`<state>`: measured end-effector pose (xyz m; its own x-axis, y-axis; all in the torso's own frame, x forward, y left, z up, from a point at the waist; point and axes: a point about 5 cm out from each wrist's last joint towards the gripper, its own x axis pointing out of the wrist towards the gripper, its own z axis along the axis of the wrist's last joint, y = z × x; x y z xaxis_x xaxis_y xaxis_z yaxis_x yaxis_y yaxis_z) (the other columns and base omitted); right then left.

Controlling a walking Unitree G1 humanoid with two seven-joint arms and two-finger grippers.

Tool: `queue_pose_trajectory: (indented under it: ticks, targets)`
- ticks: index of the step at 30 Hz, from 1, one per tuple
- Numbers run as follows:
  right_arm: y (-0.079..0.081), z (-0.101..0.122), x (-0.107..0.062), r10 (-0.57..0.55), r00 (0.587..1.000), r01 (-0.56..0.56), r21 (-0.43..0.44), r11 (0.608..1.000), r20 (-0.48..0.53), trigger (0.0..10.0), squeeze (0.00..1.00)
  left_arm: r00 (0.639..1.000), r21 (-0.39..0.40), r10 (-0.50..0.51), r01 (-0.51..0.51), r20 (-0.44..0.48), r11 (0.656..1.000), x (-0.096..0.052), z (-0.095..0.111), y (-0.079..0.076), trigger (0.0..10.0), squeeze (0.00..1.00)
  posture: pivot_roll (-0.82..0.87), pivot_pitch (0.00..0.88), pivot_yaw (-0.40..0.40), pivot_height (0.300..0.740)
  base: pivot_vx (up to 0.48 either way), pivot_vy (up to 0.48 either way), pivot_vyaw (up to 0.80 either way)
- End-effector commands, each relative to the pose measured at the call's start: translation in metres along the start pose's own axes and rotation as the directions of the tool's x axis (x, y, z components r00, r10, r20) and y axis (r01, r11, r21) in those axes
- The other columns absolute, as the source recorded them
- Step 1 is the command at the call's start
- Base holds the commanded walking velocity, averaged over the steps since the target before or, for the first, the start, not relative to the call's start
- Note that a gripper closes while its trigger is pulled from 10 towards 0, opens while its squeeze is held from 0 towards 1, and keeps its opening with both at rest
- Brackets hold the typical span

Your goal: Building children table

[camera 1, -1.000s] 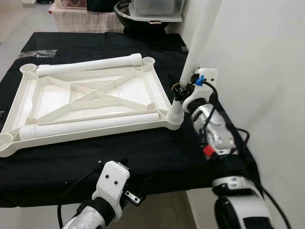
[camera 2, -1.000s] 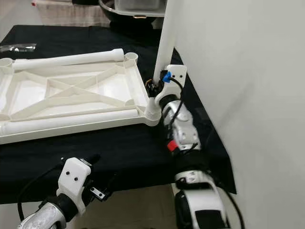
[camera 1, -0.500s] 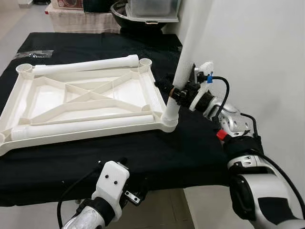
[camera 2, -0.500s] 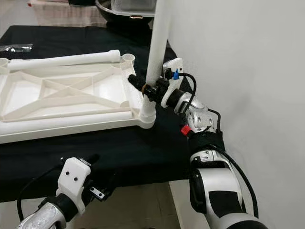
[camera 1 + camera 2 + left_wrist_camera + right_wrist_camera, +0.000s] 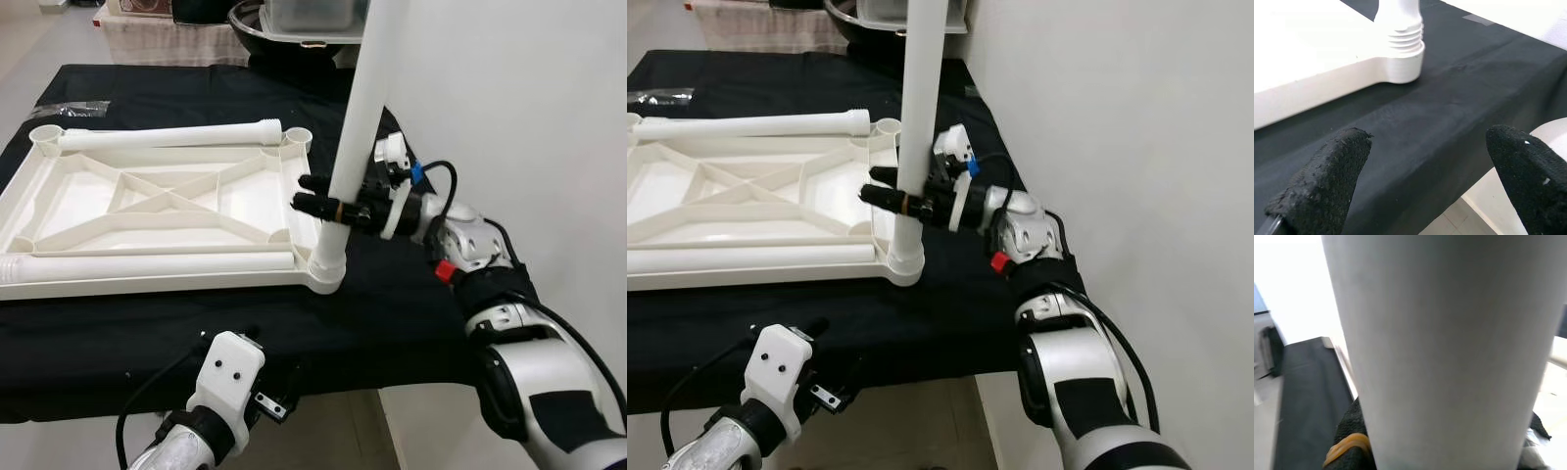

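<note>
The white tabletop (image 5: pixel 167 211) lies upside down on the black cloth-covered table (image 5: pixel 392 304), its ribbed underside facing up, and I place everything else by it. At its near right corner a white table leg (image 5: pixel 358 127) stands upright, its ribbed lower end seated in the corner socket (image 5: pixel 327 277). My right gripper (image 5: pixel 323 205) reaches in from the right side of the tabletop and is clamped around this upright leg a little above the socket, the black fingers (image 5: pixel 884 195) closed on either side of the tube; in my right wrist view the leg (image 5: pixel 1449 352) is pressed close against the camera, with a black finger and a yellow band (image 5: pixel 1347 446) at its base. Two more white legs lie flat on the tabletop: one along its far edge (image 5: pixel 167 135) between the two far corner sockets, the other along its near edge (image 5: pixel 147 260), its end just short of the upright leg. My left gripper (image 5: pixel 1420 171) is held low over the near edge of the table, off the tabletop's near side, its two black fingers (image 5: pixel 1322 176) spread apart and holding nothing; past them my left wrist view shows the seated leg's ribbed end (image 5: pixel 1400 39) in the corner socket and the black cloth (image 5: pixel 1440 112) in front.
</note>
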<state>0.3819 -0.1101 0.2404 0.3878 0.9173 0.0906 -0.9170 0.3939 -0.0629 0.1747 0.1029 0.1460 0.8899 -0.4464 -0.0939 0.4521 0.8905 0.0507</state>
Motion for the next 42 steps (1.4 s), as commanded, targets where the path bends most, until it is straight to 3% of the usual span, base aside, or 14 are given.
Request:
queue_pose_trajectory:
  ticks: [1,4,6,7,12,18,19,20,24,25,29,30,36,42]
  targets:
    - [-0.005,0.000,0.000,-0.107,0.994,0.107,0.012,0.994,0.038,0.0,0.00,1.000,-0.001,-0.007,0.007,-0.001,1.000,-0.001,-0.001,-0.002,10.0,0.00,0.14,0.133,-0.123,0.740,0.000,0.000,0.00]
    - [-0.013,-0.006,-0.007,-0.331,0.942,0.331,0.007,0.943,0.044,0.0,0.00,1.000,-0.001,-0.010,0.010,-0.001,1.000,0.000,-0.001,-0.002,10.0,0.00,0.14,0.129,-0.116,0.740,0.000,0.000,0.00]
    - [-0.023,-0.021,-0.024,-0.661,0.751,0.660,0.046,0.750,-0.003,0.0,0.00,1.000,-0.001,-0.012,0.012,-0.001,1.000,0.001,-0.002,-0.001,10.0,0.00,0.13,0.122,-0.113,0.740,0.000,0.000,0.00]
    - [-0.023,-0.021,-0.024,-0.661,0.751,0.660,0.046,0.750,-0.003,0.0,0.00,1.000,-0.001,-0.012,0.012,-0.001,1.000,0.001,-0.002,-0.001,10.0,0.00,0.13,0.122,-0.113,0.740,0.000,0.000,0.00]
    - [-0.010,-0.052,-0.060,-0.969,0.211,0.977,0.012,0.211,-0.132,0.0,0.00,1.000,0.005,-0.017,0.017,-0.001,1.000,0.002,-0.003,-0.001,10.0,0.00,0.12,0.117,-0.107,0.740,0.000,0.000,0.00]
    - [0.011,-0.052,-0.045,-0.989,0.061,0.997,0.054,0.055,-0.133,0.0,0.00,1.000,0.010,-0.016,0.016,-0.004,1.000,0.003,-0.004,-0.001,10.0,0.00,0.14,0.099,-0.110,0.740,0.000,0.000,0.00]
    - [0.011,-0.052,-0.045,-0.989,0.061,0.997,0.054,0.055,-0.133,0.0,0.00,1.000,0.010,-0.016,0.016,-0.004,1.000,0.003,-0.004,-0.001,10.0,0.00,0.14,0.099,-0.110,0.740,0.000,0.000,0.00]
    - [0.014,-0.049,-0.030,-0.989,0.093,0.994,0.070,0.085,-0.118,10.0,0.00,1.000,0.010,-0.015,0.015,-0.005,1.000,0.003,-0.005,-0.001,10.0,0.00,0.14,0.092,-0.111,0.740,0.000,0.000,0.00]
    - [0.015,-0.042,-0.013,-0.986,0.155,0.987,0.048,0.152,-0.067,10.0,0.00,1.000,0.007,-0.015,0.015,-0.008,1.000,0.003,-0.006,-0.001,10.0,0.00,0.14,0.087,-0.110,0.740,0.000,0.000,0.00]
    - [0.015,-0.038,-0.010,-0.981,0.190,0.980,0.066,0.188,-0.028,10.0,1.00,1.000,0.006,-0.016,0.016,-0.010,1.000,0.003,-0.006,-0.001,10.0,0.00,0.14,0.081,-0.109,0.740,0.000,0.000,0.00]
    - [0.008,-0.032,-0.014,-0.960,0.281,0.948,0.149,0.281,0.020,10.0,1.00,1.000,0.004,-0.020,0.020,-0.011,1.000,0.004,-0.007,-0.002,10.0,0.00,0.13,0.080,-0.110,0.740,0.000,0.000,0.00]
    - [0.003,-0.026,-0.017,-0.930,0.364,0.910,0.193,0.366,0.050,10.0,0.00,1.000,0.004,-0.022,0.022,-0.011,1.000,0.004,-0.008,-0.002,10.0,0.00,0.13,0.078,-0.110,0.740,0.000,0.000,0.00]
    - [-0.009,-0.013,-0.033,-0.838,0.533,0.812,0.207,0.545,0.117,10.0,0.00,1.000,0.004,-0.022,0.022,-0.010,1.000,0.006,-0.008,-0.001,10.0,0.00,0.12,0.081,-0.105,0.740,0.000,0.000,0.00]
    - [-0.006,-0.012,-0.046,-0.386,0.922,0.379,0.151,0.913,0.021,10.0,0.00,1.000,0.009,-0.018,0.018,-0.006,1.000,0.007,-0.008,0.000,10.0,0.00,0.13,0.090,-0.115,0.740,0.000,0.000,0.00]
